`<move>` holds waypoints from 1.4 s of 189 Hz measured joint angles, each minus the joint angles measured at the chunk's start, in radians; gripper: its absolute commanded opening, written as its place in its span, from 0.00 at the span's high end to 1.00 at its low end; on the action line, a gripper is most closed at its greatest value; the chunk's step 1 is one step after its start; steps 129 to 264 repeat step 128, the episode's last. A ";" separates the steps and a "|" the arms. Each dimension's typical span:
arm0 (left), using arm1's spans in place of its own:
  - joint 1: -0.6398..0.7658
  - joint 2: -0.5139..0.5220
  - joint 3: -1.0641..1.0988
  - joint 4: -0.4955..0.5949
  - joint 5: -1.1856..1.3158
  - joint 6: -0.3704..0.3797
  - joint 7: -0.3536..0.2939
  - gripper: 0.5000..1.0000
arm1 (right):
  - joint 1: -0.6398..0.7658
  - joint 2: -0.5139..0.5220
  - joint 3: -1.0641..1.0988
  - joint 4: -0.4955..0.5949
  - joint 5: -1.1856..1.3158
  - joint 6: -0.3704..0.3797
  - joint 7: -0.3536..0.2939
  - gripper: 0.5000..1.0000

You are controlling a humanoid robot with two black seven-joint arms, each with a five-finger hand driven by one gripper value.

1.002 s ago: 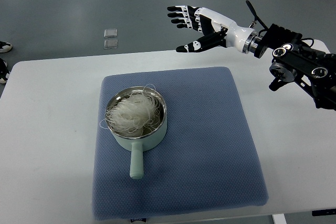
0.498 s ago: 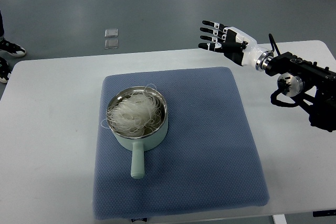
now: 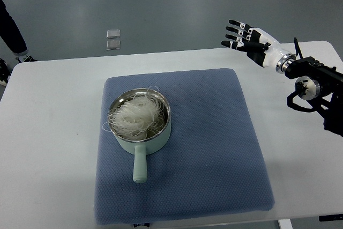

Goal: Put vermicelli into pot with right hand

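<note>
A pale green pot (image 3: pixel 141 132) with a short handle toward the near side stands on the left part of a blue mat (image 3: pixel 214 148). A tangle of white vermicelli (image 3: pixel 134 117) fills the pot, with a few strands hanging over its rim. My right hand (image 3: pixel 244 37) is open and empty, fingers spread, above the table's far right edge, well to the right of the pot. The left arm does not show.
The mat lies on a white table (image 3: pixel 48 132). A person's leg and shoe (image 3: pixel 13 36) show at the far left on the grey floor. Two small clear squares (image 3: pixel 112 38) lie on the floor beyond the table.
My right hand has drawn back to the right, away from the pot, staying open and empty. The person at the left edge has shifted.
</note>
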 measured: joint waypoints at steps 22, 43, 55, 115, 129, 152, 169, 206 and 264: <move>0.000 0.000 0.000 0.000 0.000 0.000 0.000 0.00 | -0.005 0.001 0.007 0.000 0.000 0.009 0.001 0.14; 0.000 0.000 0.000 0.000 0.000 0.000 0.000 0.00 | -0.017 0.002 0.007 0.002 0.002 0.018 0.001 0.14; 0.000 0.000 0.000 0.000 0.000 0.000 0.000 0.00 | -0.031 0.005 0.009 0.003 0.004 0.032 0.001 0.14; 0.000 0.000 0.000 0.000 0.000 0.000 0.000 0.00 | -0.078 0.032 0.009 0.005 0.103 0.074 -0.011 0.15; 0.000 0.000 0.000 0.000 0.000 -0.001 0.000 0.00 | -0.082 0.032 0.009 0.005 0.126 0.075 -0.011 0.15; 0.000 0.000 0.000 0.000 0.000 -0.001 0.000 0.00 | -0.082 0.032 0.009 0.005 0.126 0.075 -0.011 0.15; 0.000 0.000 0.000 0.000 0.000 -0.001 0.000 0.00 | -0.082 0.032 0.009 0.005 0.126 0.075 -0.011 0.15; 0.000 0.000 0.000 0.000 0.000 -0.001 0.000 0.00 | -0.082 0.032 0.009 0.005 0.126 0.075 -0.011 0.15; 0.000 0.000 0.000 0.000 0.000 -0.001 0.000 0.00 | -0.082 0.032 0.009 0.005 0.126 0.075 -0.011 0.15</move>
